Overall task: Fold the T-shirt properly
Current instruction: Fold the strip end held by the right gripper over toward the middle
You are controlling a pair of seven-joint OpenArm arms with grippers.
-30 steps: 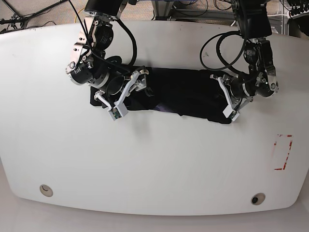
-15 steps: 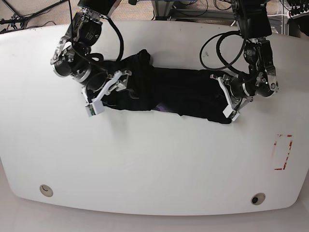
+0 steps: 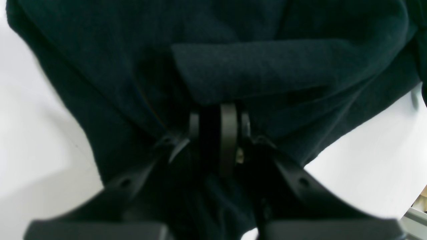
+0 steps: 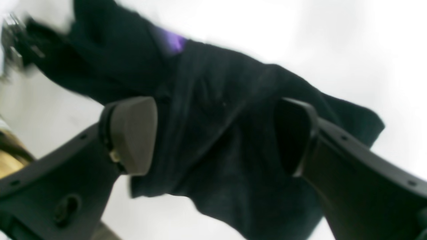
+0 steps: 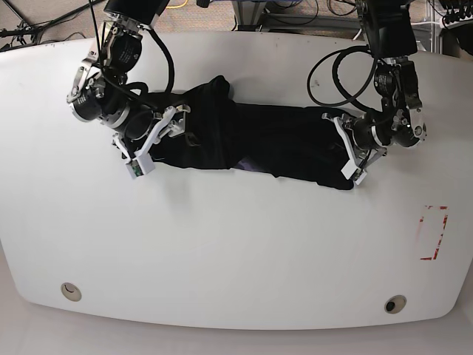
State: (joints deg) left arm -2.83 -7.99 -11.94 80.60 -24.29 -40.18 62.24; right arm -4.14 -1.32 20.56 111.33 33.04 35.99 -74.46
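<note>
The black T-shirt lies bunched in a long band across the middle of the white table. On the band's right end, my left gripper is shut on a fold of the T-shirt; the wrist view shows the left gripper with cloth pinched between its fingers. My right gripper hovers at the band's left end. In its own wrist view the right gripper stands open, with the T-shirt lying beyond the two fingers and a purple patch showing on it.
A red-outlined rectangle is marked on the table at the right. Two round holes sit near the front edge. Cables and stands crowd the floor behind the table's back edge.
My right arm has swung left and back along the shirt's left end, jaws still open. That end of the cloth is now bunched up toward the back. The left arm has not moved.
</note>
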